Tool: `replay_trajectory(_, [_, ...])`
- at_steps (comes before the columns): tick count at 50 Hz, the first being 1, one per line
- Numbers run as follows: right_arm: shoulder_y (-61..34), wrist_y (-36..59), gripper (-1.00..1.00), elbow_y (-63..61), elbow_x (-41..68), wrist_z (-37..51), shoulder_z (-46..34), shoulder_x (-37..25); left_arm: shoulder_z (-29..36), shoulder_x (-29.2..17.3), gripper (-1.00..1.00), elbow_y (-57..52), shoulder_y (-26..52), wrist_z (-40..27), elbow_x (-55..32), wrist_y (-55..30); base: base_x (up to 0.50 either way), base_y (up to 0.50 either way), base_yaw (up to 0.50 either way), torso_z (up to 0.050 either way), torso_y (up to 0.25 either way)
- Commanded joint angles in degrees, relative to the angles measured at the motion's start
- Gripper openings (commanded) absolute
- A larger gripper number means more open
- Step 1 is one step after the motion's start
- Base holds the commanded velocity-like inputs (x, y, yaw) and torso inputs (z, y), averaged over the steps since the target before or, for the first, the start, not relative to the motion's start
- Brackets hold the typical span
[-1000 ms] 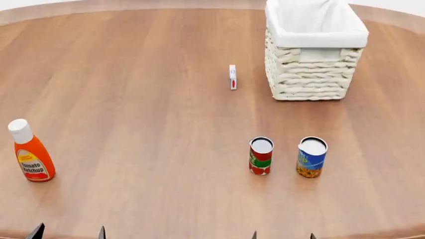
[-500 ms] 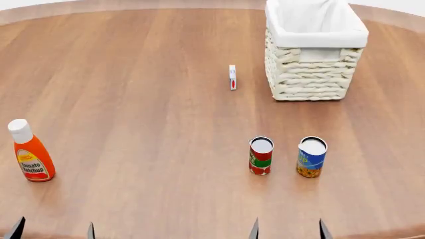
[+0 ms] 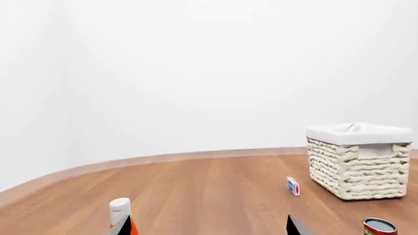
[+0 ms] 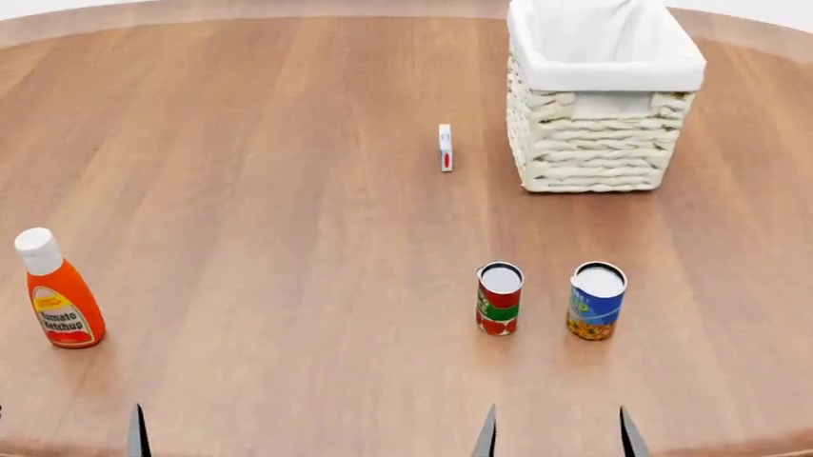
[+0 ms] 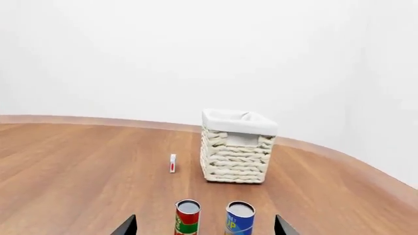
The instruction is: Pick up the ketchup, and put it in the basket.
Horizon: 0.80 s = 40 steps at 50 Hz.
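the round wooden table filled the head view, its brown grain running toward a pale curved edge at the far side. the basket was the biggest thing on it, a cream woven box with a white liner folded over its rim, standing at the far right and showing nothing inside but the liner. the ketchup stood upright near the left edge of the table, well apart from the basket and untouched by either arm, its white cap tilted slightly away and its yellow label facing the camera. two cans stood side by side toward the near right, close together but not touching: a blue and yellow can and, just to its left, a red and green can. a small white stick with a red dot stood upright just to the left of the basket. the right gripper showed only two dark fingertips at the near edge, spread wide with the table bare between them, and in the right wrist view both cans sat ahead of that gap. the left gripper showed one tip in the head view and two in the left wrist view, also spread apart and empty, with the ketchup's cap rising just behind one tip.
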<state>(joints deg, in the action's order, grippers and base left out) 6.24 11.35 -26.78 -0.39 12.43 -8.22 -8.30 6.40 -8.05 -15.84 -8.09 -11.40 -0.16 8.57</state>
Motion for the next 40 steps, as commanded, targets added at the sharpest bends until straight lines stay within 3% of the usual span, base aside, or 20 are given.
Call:
replay_trajectory(1, [0.6, -3.57, 1.0, 0.09, -1.08, 0.66, -1.49, -1.16, 0.28, -0.61, 1.0, -0.94, -0.35, -0.93, -0.39, 0.66, 0.3, 0.0, 0.0, 0.0, 0.0])
replay_trajectory(40, [0.04, -4.48, 1.0, 2.92, 0.72, 2.87, -2.32, -1.98, 2.46, -2.21, 1.0, 2.7, 0.74, -3.3, 1.31, 2.3, 0.5, 0.0, 0.0, 0.0, 0.0])
